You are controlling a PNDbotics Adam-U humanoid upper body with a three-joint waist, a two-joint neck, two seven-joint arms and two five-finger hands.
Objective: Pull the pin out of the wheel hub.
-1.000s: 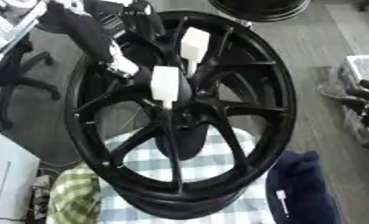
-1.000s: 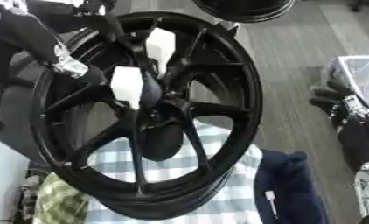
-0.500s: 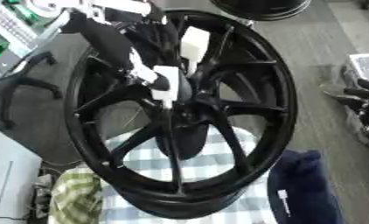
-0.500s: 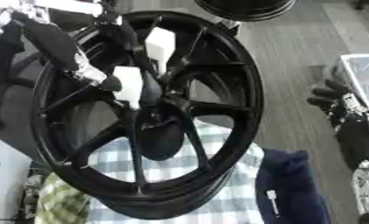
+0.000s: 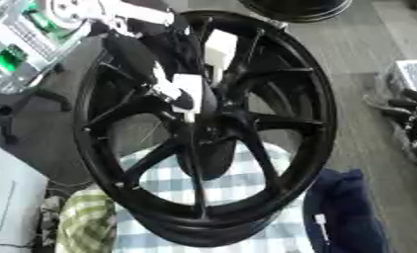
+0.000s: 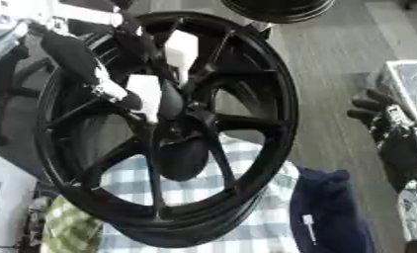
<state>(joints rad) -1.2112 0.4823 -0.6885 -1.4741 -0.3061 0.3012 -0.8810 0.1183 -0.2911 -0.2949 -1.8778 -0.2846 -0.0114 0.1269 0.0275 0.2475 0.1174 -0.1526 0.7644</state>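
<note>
Lying flat, the black wheel fills mid-frame over a blue-white checked cloth. Left hand comes in from upper left, fingers at a white block-shaped pin just above the hub; whether they clasp it, cannot tell. A second white pin sits higher between the spokes. Dark blue fabric lower right, green checked cloth lower left. Right hand seen at the right edge.

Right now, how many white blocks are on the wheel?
2. One block sits higher, near the upper spokes. The other block sits lower, by the hub, with the left hand at it. Others may be hidden.
</note>
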